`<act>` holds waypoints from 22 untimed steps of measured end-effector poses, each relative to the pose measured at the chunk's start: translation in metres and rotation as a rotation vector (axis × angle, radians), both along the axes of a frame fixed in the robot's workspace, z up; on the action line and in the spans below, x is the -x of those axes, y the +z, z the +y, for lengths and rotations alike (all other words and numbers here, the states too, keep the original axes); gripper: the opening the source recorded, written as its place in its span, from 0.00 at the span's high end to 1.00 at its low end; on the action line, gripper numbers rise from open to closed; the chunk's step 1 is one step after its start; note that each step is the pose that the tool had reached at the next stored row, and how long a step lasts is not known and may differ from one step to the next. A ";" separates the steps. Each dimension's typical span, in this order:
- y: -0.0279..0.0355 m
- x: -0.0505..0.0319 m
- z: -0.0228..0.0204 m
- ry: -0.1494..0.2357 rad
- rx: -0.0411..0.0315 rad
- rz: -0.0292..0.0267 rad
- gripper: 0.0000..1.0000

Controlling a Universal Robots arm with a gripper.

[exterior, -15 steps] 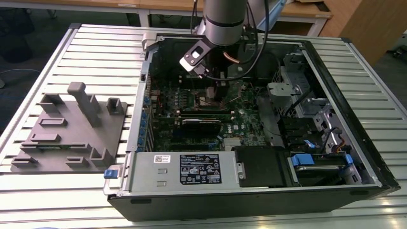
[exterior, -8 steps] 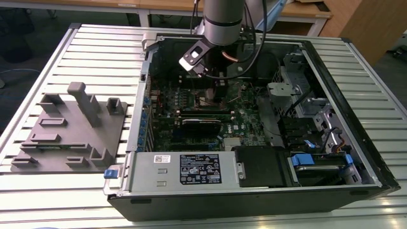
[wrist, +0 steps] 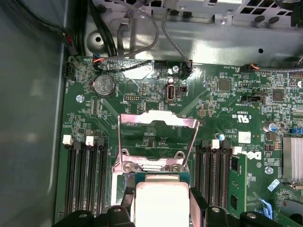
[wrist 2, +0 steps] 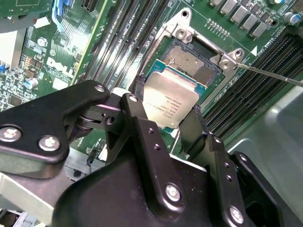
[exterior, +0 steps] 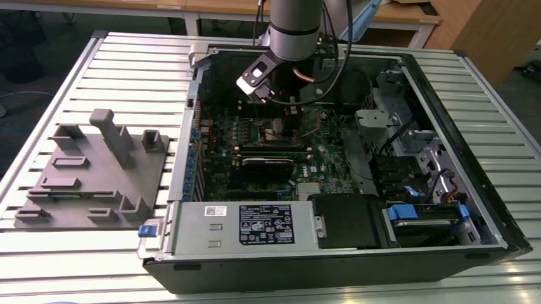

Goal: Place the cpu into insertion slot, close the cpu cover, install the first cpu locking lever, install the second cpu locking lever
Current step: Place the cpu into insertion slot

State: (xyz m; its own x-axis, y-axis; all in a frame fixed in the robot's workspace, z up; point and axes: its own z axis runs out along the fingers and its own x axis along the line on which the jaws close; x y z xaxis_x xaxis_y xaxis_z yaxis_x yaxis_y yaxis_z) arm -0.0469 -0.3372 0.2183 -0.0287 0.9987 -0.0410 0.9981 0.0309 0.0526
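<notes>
**Arm pose.** The arm (exterior: 294, 25) comes down almost vertically into the open computer case (exterior: 448, 145). Its wrist is low over the motherboard (exterior: 279, 142). The gripper (wrist 2: 168, 101) points down at the board.

**Tool state.** The two black fingers (wrist 2: 135, 111) are set narrow and clamp opposite edges of the cpu (wrist 2: 173, 94). The chip's pale metal top faces up toward the wrist.

**Task items.** The insertion slot (wrist 2: 191, 59) lies below and just ahead of the fingertips. The cpu overlaps its near edge, and the tan contact field is exposed beyond the chip. Whether the chip touches the slot cannot be told. In the first wrist view the cpu cover (wrist: 158, 119) stands raised at the far side of the slot, ahead of the gripper, with the board visible through its cut-out centre. A thin metal locking lever (wrist 2: 270, 75) juts from one corner of the slot, off to the side of the gripper. Long black memory slots (wrist: 85, 175) run on both sides of the fingers.

**Surroundings.** The case lies on its side, open upward, on a slatted metal table (exterior: 127, 63). A grey fixture tray (exterior: 93, 177) rests on the table well apart from the gripper, at the exterior view's left. The power supply (exterior: 245, 225) lies along the side of the case nearest the exterior camera. Wooden desks (exterior: 406, 12) stand behind the table.
</notes>
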 end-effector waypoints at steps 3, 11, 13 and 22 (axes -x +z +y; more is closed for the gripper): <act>0.0000 0.0003 0.0000 0.000 0.0002 0.0001 0.46; -0.0004 0.0015 0.0000 0.000 0.0001 0.0000 0.46; -0.0004 0.0016 0.0000 0.000 0.0001 0.0000 0.46; -0.0005 0.0037 0.0000 0.000 0.0001 0.0000 0.46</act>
